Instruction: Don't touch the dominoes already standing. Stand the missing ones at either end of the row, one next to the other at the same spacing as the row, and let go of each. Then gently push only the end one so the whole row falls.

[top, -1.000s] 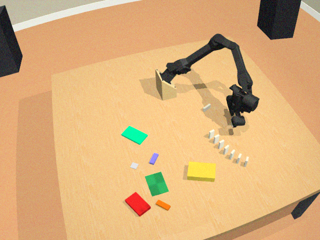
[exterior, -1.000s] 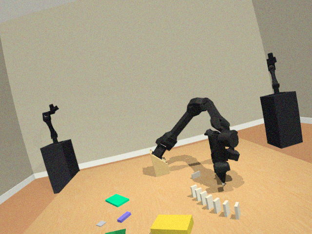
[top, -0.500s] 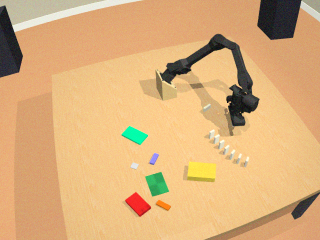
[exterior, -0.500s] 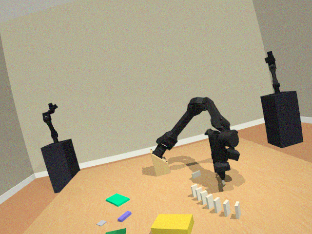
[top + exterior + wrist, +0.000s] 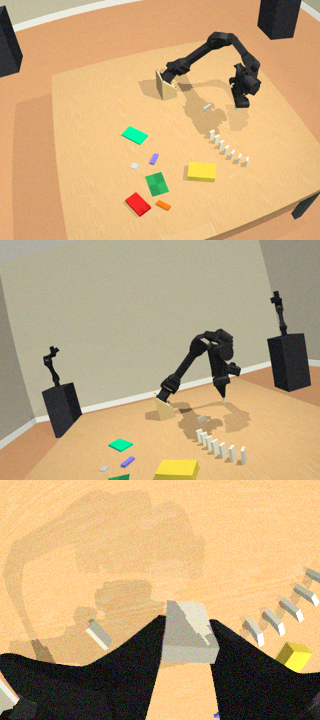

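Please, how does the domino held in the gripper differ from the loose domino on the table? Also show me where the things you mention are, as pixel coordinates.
The held domino (image 5: 235, 108) (image 5: 224, 400) (image 5: 187, 630) is clamped between the fingers of the gripper (image 5: 224, 397) (image 5: 187, 624); the loose domino (image 5: 207, 107) (image 5: 201, 418) (image 5: 99, 634) is touched by nothing but the table (image 5: 103, 108) (image 5: 85, 446) (image 5: 240, 510). The held domino is up in the air, while the loose domino rests on the tabletop. Both are pale, flat blocks, outside the standing row (image 5: 226, 149) (image 5: 214, 446) (image 5: 290, 609).

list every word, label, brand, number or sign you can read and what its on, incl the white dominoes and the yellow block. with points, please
None: no readable text, number, brand or sign shows in any view.
The small upright white dominoes (image 5: 226, 149) (image 5: 222, 450) (image 5: 274, 622): no marks seen.
The thick rectangular yellow block (image 5: 201, 170) (image 5: 177, 467) (image 5: 295, 655): no label seen.
The black metal-looking arm (image 5: 197, 53) (image 5: 184, 364): any small print would be too blurred to read.
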You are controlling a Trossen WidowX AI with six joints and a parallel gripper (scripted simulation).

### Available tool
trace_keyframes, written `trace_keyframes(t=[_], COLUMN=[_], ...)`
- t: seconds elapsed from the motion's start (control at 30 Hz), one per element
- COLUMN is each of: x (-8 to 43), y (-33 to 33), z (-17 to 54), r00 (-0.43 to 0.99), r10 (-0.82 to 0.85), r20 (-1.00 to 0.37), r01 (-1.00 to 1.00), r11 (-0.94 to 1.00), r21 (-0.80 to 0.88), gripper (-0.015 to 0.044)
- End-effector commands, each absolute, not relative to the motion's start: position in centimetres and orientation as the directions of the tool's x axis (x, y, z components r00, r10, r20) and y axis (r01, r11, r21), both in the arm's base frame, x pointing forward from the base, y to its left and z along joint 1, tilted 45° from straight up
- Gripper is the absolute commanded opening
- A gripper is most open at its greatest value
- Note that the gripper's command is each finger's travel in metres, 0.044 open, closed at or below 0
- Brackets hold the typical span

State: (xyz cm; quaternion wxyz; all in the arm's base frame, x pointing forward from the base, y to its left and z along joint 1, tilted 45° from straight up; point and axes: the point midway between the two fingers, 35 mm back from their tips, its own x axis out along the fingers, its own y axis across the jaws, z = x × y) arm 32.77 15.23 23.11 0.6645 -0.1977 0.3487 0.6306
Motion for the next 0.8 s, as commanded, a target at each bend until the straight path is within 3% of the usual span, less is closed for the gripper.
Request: trace_keyframes(t=[0.0, 0.13, 0.27, 0.37, 0.77], x=[32.3, 33.1, 33.8, 33.4, 33.6], y=[14.5, 12.5, 7.2, 4.2, 6.1], z=[24.3, 22.3, 17.0, 14.1, 11.6], r00=[-0.049, -0.047, -0.047, -0.048, -0.05], r10=[0.705, 0.699, 0.693, 0.697, 0.692], r20=[-0.708, -0.714, -0.719, -0.715, -0.72], r01=[-0.978, -0.92, -0.595, -0.325, -0.306], r11=[0.11, 0.249, 0.559, 0.666, 0.676], r21=[0.177, 0.304, 0.577, 0.671, 0.671], gripper=[0.0107, 0.0107, 0.0107, 0.0107, 0.0107])
